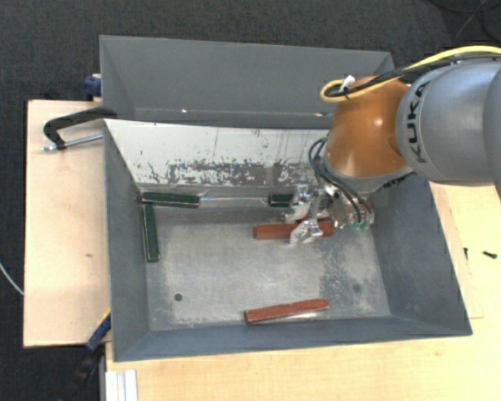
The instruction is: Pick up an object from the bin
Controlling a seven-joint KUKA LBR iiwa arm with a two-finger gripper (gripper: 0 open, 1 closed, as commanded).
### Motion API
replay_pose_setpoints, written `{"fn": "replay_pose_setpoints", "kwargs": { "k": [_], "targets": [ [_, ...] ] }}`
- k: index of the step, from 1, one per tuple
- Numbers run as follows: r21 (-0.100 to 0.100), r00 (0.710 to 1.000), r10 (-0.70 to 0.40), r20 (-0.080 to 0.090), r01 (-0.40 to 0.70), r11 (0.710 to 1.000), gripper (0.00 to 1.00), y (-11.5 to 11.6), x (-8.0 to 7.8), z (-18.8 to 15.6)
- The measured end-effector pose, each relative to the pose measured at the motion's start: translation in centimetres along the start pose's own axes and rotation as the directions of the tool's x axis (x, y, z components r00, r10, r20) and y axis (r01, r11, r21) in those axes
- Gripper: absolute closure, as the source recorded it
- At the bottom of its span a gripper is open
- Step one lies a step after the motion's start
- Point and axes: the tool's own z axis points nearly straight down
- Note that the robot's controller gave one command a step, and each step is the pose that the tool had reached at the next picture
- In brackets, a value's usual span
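The gripper [311, 224] is hovering low at the upper red bar's [271, 232] right end. I cannot tell whether it is gripping, and the bar seems to be lying unlifted.

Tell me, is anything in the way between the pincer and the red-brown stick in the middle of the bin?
Nothing visible does. The pincer is right at the end of the red-brown stick; the green sticks lie away to its left.

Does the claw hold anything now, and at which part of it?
It cannot be told for certain. The claw sits at the right end of the red-brown bar in the middle of the bin.
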Motion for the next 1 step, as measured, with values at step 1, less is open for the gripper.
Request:
{"fn": "replay_pose_setpoints", "kwargs": {
  "k": [1],
  "targets": [
    [0.0,1.0,0.0,0.001,0.0,1.0,1.0,0.0,-0.02,0.0]
  ]
}}
